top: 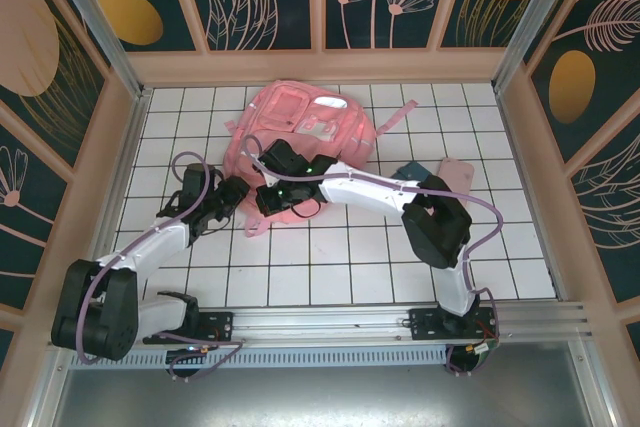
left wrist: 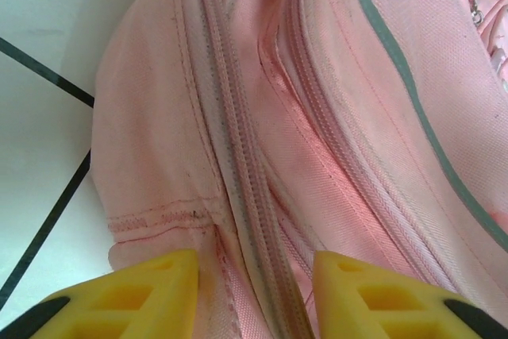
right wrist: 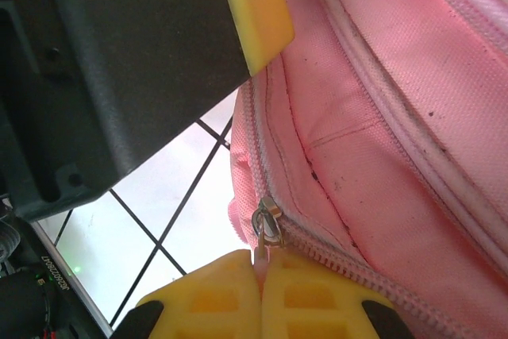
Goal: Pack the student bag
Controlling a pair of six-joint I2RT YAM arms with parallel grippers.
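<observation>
The pink student bag (top: 310, 122) lies on the white tiled table toward the back. My left gripper (top: 243, 194) is at its near left corner. In the left wrist view its yellow fingers stand apart, straddling a closed zipper seam (left wrist: 238, 180) of the bag (left wrist: 333, 117) without pinching it; the gripper (left wrist: 255, 291) is open. My right gripper (top: 268, 205) is right beside it at the bag's near edge. It (right wrist: 262, 275) is shut on the pink pull tab of a metal zipper slider (right wrist: 267, 220) at the bag's corner (right wrist: 381, 117).
One yellow fingertip (right wrist: 254, 13) and the dark body of the left gripper (right wrist: 119, 77) hang close above the right one. A dark blue item (top: 410, 172) and a flat pinkish item (top: 458, 175) lie right of the bag. Wooden walls (top: 520, 147) ring the table.
</observation>
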